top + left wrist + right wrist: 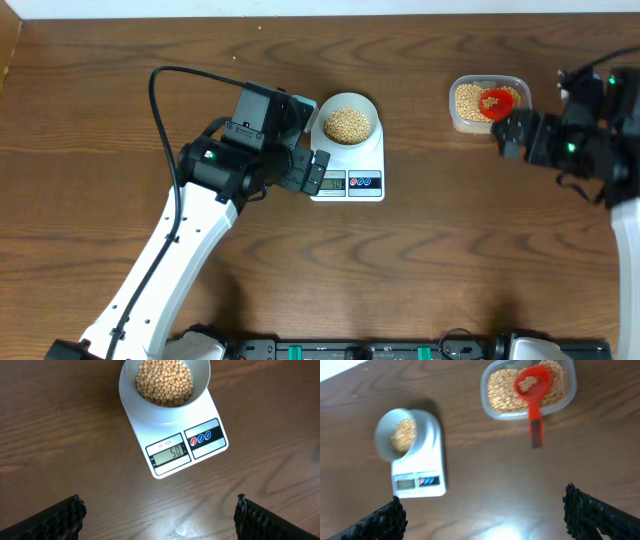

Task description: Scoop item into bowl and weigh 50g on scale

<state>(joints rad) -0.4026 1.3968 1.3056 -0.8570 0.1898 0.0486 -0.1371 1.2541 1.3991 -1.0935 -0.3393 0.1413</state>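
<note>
The small bowl (347,124) stands on the white scale (365,183) and holds tan-yellow beans (347,123). In the left wrist view the bowl (165,390) sits on the scale (207,442), whose display reads 50. My left gripper (159,517) is open and empty, just left of the scale in front of it. A red scoop (495,101) with a few beans lies in the clear tub (487,103) of beans. My right gripper (485,512) is open and empty, near the tub; the scoop (533,390) lies ahead of it.
The wooden table (420,270) spreads around both arms. The clear tub (492,397) stands at the far right, its scoop handle sticking out over the rim toward the right arm. A black rail runs along the table's front edge (380,350).
</note>
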